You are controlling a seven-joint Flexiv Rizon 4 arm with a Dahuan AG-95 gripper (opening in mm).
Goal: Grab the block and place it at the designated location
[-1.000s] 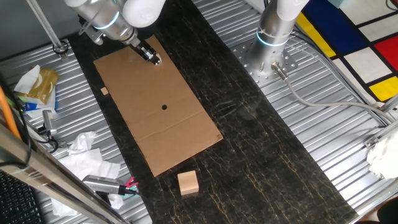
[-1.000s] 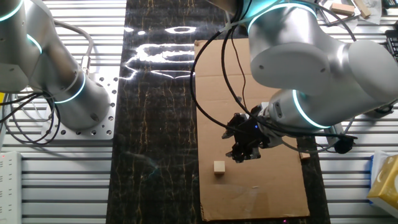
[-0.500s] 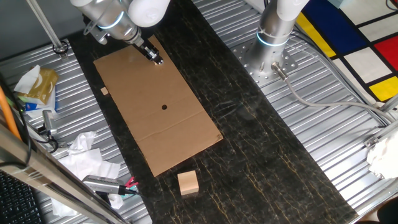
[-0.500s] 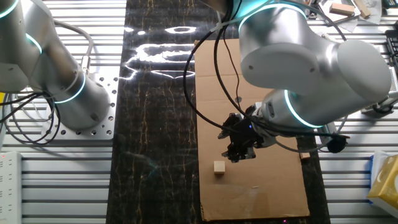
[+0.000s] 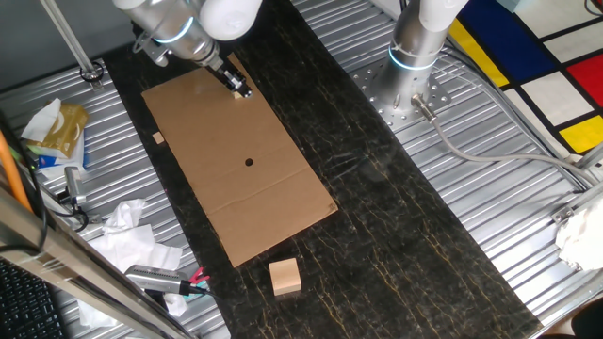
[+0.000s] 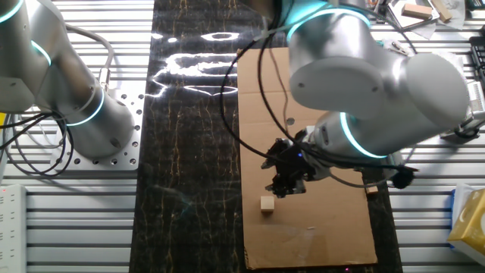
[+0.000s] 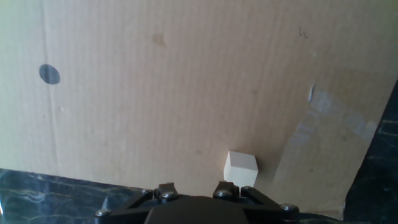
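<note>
The block is a tiny pale cube on the brown cardboard sheet, close to one corner. It also shows in the hand view, just ahead of the right finger. In one fixed view the hand hides it. My gripper hovers just beside and above the block, empty, with its jaws apart; it also shows in the first fixed view and in the hand view. The black dot lies mid-sheet, away from the gripper, and shows at the hand view's upper left.
A larger tan block sits on the dark mat in front of the cardboard. A small flat chip lies beside the sheet's left edge. A second arm's base stands at the back right. Crumpled paper and tools lie at the left.
My gripper has shifted a little along the cardboard toward the block and now stands nearer to it. The block and the other things have not moved.
</note>
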